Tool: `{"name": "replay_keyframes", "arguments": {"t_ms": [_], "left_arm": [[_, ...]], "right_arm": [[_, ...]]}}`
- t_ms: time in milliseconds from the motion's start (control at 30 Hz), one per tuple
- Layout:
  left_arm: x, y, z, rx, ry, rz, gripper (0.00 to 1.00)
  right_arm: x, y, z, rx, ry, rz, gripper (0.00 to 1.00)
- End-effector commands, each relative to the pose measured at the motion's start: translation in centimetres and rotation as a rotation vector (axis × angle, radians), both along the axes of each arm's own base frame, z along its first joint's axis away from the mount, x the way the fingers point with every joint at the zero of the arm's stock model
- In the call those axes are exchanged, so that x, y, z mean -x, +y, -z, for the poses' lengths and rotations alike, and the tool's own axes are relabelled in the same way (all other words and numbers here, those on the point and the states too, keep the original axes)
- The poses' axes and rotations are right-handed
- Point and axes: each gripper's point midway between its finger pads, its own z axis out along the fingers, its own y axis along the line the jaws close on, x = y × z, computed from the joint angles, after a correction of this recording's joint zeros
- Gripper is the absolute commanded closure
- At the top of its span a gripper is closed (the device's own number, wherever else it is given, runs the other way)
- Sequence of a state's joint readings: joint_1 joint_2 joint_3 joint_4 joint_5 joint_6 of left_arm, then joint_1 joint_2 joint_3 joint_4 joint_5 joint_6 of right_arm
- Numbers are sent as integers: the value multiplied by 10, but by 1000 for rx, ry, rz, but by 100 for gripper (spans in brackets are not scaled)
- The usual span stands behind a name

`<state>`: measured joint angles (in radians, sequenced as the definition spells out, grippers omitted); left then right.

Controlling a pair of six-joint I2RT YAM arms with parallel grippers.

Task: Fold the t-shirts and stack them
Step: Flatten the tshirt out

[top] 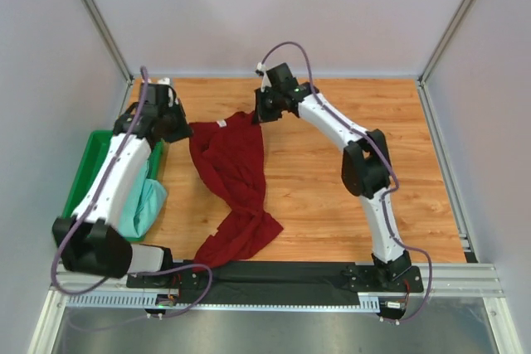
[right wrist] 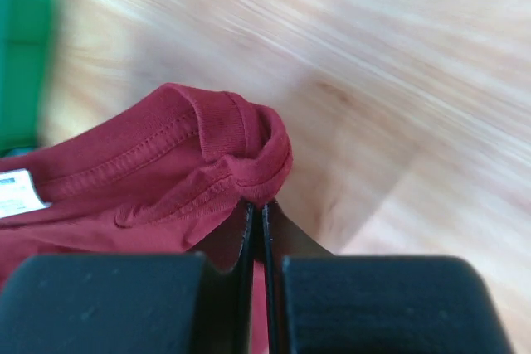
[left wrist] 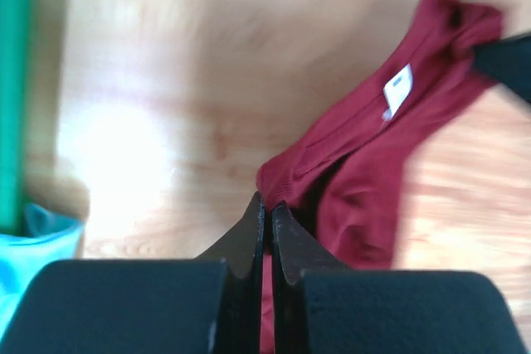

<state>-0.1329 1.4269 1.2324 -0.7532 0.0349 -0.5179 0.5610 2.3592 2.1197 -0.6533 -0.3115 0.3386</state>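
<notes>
At the near edge of the table (top: 332, 205), the maroon shirt (top: 236, 180) trails its hem; the mint shirt (top: 145, 201) hangs over the green tray (top: 83, 167). Farther up, left gripper (left wrist: 267, 205) and right gripper (right wrist: 258, 205) each pinch the maroon top edge, white label (left wrist: 397, 89) between them, print unreadable.

Maroon t-shirt (top: 236, 176) and mint t-shirt (top: 148, 205) are plain, tray (top: 83, 163) bright green, table (top: 304, 131) wood-grained

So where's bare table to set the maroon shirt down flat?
Widest bare wood: right of the maroon shirt, up to the right arm, and beyond it to the right wall. Crowded on the left: green tray, mint shirt and left arm.
</notes>
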Motion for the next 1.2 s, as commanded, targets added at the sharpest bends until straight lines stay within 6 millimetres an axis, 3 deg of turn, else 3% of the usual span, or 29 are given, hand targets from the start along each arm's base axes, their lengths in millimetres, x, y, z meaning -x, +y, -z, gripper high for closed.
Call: {"name": "replay_keyframes", "arguments": {"t_ms": [0,100,167,200,267,300,333,400,467,500,567,733,800,833,867,933,967,1100,1167], "left_arm": [[15,2,-114,-46,-328,139,100],[32,-4,-193,-43,-580,220,100],[42,-11,-223,-52,-654,266,100],[48,-14,-236,-74,-689,295,100],[60,-26,-273,-44,-795,350,100],[69,-31,-290,-18,-849,373,100],[75,-32,-310,-9,-911,382,100],[89,-37,-342,-1,-999,419,100],[97,-42,-360,4,-1048,448,100],[101,-43,-375,17,-1084,446,100],[103,-47,-395,87,-1133,427,100],[128,-82,-446,352,-1212,551,100],[141,-95,-453,474,-1189,591,100],[152,-104,-455,507,-1187,629,100],[157,-109,-453,523,-1173,645,100],[172,-118,-444,564,-1132,699,100],[183,-118,-443,580,-1126,708,100],[194,-129,-416,694,-1003,726,100],[201,-134,-411,744,-945,740,100]], "right_arm": [[3,-27,-158,-90,-270,82,100],[33,-53,-221,-59,-386,106,100],[48,-69,-238,-50,-422,138,100],[64,-83,-279,-100,-500,163,100],[78,-102,-309,-118,-562,219,100],[96,-114,-341,-161,-624,226,100],[99,-129,-355,-154,-671,278,100],[114,-149,-382,-192,-760,324,100],[116,-149,-384,-215,-788,325,100],[121,-151,-396,-228,-797,319,100],[127,-154,-392,-197,-750,316,100],[164,-193,-452,-301,-872,423,100],[194,-219,-477,-358,-925,473,100],[200,-224,-474,-366,-924,483,100],[231,-245,-495,-436,-989,500,100],[254,-260,-498,-465,-1020,505,100],[278,-277,-501,-488,-1046,517,100],[324,-298,-509,-554,-1083,481,100],[333,-298,-512,-582,-1071,466,100]]}}
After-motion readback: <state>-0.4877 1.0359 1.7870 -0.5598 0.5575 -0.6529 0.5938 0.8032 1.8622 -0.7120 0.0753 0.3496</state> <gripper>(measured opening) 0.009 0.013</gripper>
